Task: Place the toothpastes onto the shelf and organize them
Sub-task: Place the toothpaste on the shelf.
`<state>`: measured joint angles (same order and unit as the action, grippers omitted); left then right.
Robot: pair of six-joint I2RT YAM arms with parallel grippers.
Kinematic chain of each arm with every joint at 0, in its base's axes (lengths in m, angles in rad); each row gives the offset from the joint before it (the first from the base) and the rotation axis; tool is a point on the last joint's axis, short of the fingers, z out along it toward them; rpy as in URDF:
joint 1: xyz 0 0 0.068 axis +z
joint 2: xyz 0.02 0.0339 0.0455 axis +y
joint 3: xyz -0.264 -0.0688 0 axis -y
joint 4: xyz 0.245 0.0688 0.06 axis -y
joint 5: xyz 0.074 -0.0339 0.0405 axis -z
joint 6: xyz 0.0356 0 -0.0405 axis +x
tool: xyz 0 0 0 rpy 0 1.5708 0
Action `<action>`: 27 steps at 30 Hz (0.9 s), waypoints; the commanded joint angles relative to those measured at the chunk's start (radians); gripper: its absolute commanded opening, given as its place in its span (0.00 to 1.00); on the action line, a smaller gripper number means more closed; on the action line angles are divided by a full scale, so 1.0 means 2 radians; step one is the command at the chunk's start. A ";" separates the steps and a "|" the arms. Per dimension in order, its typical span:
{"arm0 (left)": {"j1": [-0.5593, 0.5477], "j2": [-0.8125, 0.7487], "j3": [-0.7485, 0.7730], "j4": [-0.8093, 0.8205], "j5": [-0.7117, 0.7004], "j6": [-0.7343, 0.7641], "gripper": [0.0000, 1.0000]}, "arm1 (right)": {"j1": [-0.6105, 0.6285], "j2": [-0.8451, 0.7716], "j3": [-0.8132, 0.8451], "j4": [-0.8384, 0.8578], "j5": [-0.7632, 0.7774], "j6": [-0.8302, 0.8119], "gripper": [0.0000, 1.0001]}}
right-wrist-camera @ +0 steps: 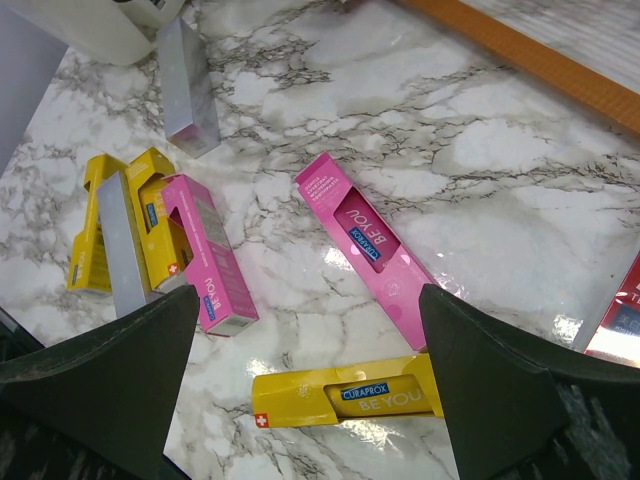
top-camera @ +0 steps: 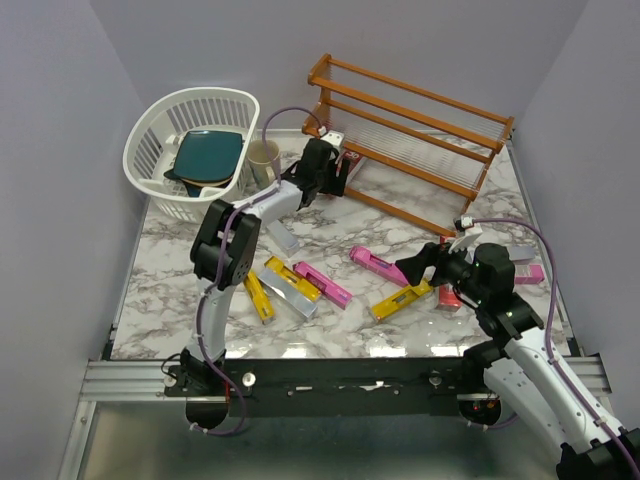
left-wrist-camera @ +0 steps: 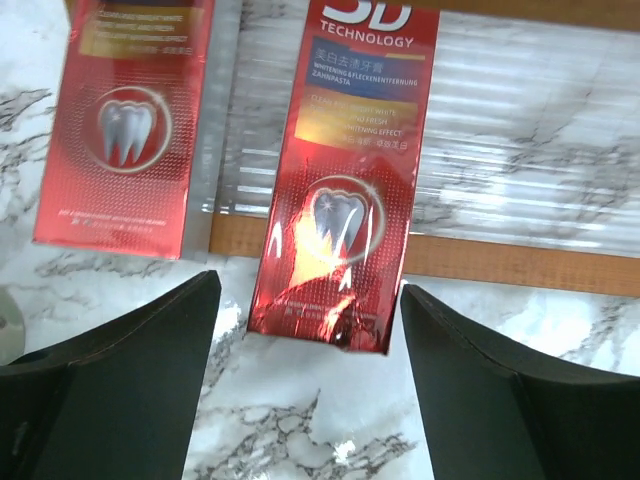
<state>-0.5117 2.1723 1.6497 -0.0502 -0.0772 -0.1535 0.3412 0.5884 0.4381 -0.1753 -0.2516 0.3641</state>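
**Red cartons reaching the shelf as the release step appears under way**

On the veined marble table [top-camera: 340,225], the slatted reddish-brown wooden shelf [top-camera: 420,135] is receiving toothpastes. The left pincer [left-wrist-camera: 308,290] is standing open either side of a glossy red foil carton [left-wrist-camera: 345,190] lying across the front rail, gripping nothing. A second red carton [left-wrist-camera: 125,130] is lying just beside it. The right pincer [right-wrist-camera: 310,300], spread wide and empty, is hovering over a pink carton [right-wrist-camera: 365,235] and a yellow carton [right-wrist-camera: 345,400]. The next pick is likely calling for a square descent onto one slim box
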 commanded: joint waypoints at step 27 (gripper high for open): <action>0.007 -0.085 -0.237 0.244 -0.047 -0.561 0.91 | 0.003 -0.023 -0.011 0.000 -0.007 -0.004 1.00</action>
<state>-0.5064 1.9671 1.1866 0.3401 -0.1230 -1.1778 0.3412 0.5606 0.4374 -0.1753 -0.2523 0.3645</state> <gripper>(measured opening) 0.925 0.998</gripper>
